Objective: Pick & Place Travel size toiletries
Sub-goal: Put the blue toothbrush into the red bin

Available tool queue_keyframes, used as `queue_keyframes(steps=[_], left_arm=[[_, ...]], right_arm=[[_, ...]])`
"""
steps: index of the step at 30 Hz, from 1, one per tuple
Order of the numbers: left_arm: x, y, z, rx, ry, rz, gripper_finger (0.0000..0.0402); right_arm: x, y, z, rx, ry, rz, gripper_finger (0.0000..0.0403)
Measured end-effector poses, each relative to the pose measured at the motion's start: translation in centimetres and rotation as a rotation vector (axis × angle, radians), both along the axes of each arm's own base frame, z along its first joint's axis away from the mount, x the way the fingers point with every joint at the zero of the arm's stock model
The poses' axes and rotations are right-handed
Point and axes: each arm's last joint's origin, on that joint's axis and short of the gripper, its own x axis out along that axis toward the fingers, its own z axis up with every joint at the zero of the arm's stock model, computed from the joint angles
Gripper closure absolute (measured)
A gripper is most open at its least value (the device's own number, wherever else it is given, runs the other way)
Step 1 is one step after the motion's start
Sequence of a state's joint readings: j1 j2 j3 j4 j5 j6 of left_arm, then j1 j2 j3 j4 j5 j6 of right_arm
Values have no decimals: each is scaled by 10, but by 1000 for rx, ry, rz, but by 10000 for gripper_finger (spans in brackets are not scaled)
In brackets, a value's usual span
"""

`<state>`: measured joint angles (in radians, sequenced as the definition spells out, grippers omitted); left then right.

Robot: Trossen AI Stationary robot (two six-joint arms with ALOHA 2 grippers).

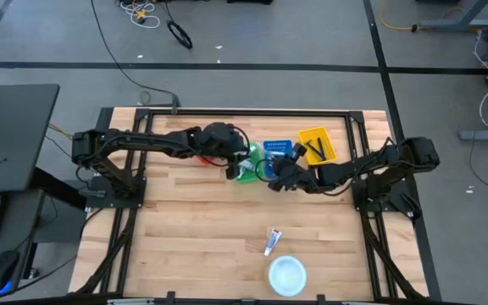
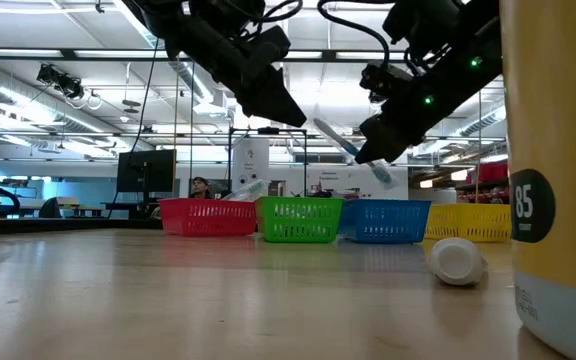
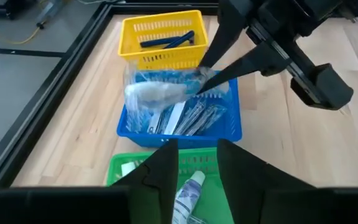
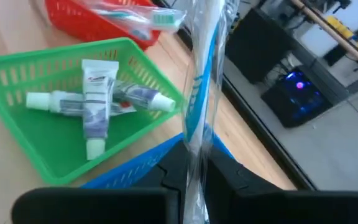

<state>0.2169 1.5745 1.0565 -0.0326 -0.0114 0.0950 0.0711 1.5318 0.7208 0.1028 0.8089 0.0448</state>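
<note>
My right gripper [image 4: 194, 165] is shut on a toothbrush in a clear wrapper [image 4: 199, 87], raised over the blue basket [image 3: 179, 134]. In the low view the toothbrush [image 2: 348, 148] slants in the air above the row of baskets. My left gripper [image 3: 197, 168] is open and empty over the green basket [image 3: 120, 168], with a white tube [image 3: 188, 193] lying in the basket below its fingers. The green basket [image 4: 17, 124] holds several white tubes [image 4: 95, 106]. Another tube [image 1: 272, 241] lies on the table toward the near edge. My right gripper pinches the wrapped toothbrush between its two fingers, on the wrapper [image 4: 196, 146] near one end. The long rest of it sticks out ahead of the fingers [image 3: 229, 68]. It is lifted clear and slants in the air over the blue basket.
Four baskets stand in a row near the far edge: red [image 2: 208, 216], green [image 2: 298, 219], blue [image 2: 383, 221], yellow [image 2: 468, 222]. The yellow basket [image 3: 132, 28] holds dark razors [image 3: 166, 40]. A yellow container with a round white top [image 1: 286, 275] stands by the near edge. Bare wood lies between.
</note>
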Motion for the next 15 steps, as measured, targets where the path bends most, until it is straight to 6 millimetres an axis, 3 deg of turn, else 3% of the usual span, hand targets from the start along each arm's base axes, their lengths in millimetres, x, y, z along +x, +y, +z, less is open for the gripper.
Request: queue_keyframes(steps=[3, 6, 10, 15], left_arm=[[0, 0, 0, 8, 2, -1, 264], [1, -3, 1, 55, 5, -37, 249], [2, -12, 0, 197, 44, -188, 240], [4, -25, 0, 256, 37, -338, 232]], right_arm=[[0, 0, 0, -1, 16, 23, 360], [2, 3, -2, 70, 52, 164, 360], [5, 2, -4, 214, 70, 356, 360], [10, -9, 3, 348, 88, 437, 360]])
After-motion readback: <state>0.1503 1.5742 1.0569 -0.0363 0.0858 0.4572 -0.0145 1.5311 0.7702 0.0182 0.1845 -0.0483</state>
